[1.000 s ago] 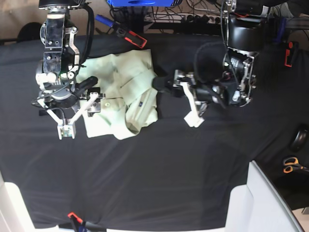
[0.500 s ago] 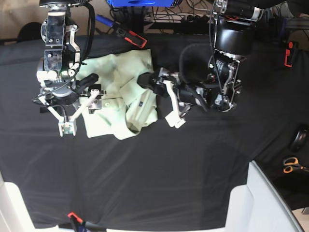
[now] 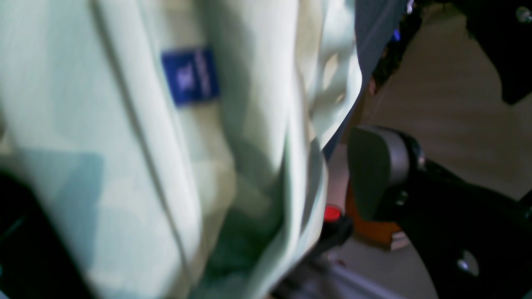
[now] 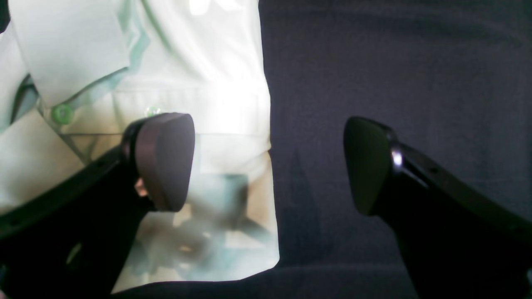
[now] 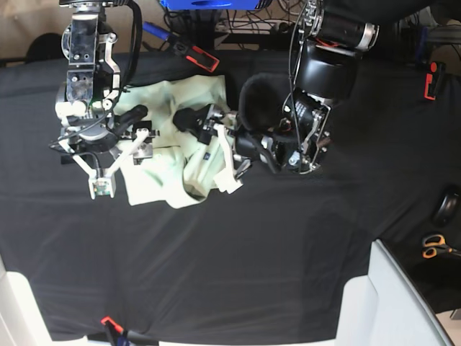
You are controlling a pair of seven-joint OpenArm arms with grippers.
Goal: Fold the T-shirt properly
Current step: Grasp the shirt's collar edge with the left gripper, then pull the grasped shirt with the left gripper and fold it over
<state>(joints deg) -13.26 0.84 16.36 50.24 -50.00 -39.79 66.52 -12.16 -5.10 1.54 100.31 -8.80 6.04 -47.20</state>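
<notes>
The pale mint-green T-shirt (image 5: 173, 137) lies crumpled on the black table cover, at the back left in the base view. My left gripper (image 5: 216, 148) hovers open over its right part. In the left wrist view the fabric (image 3: 124, 166) with its small blue tag (image 3: 190, 75) fills the frame beside one grey finger pad (image 3: 374, 170); the other finger is hidden. My right gripper (image 5: 121, 164) stands open at the shirt's left edge. Its pads (image 4: 166, 160) straddle the hem (image 4: 232, 174), with a collar and green button (image 4: 62, 113) nearby.
A red-and-black clamp (image 5: 202, 58) lies behind the shirt. Orange-handled scissors (image 5: 436, 245) sit on the cover at the right edge. A white surface (image 5: 392, 303) rises at the front right corner. Black table cover (image 5: 252, 245) stretches across the front.
My left arm has swung leftward from the bare cover beside the shirt to over the shirt's right part. The right arm has barely moved. Both grippers stayed open.
</notes>
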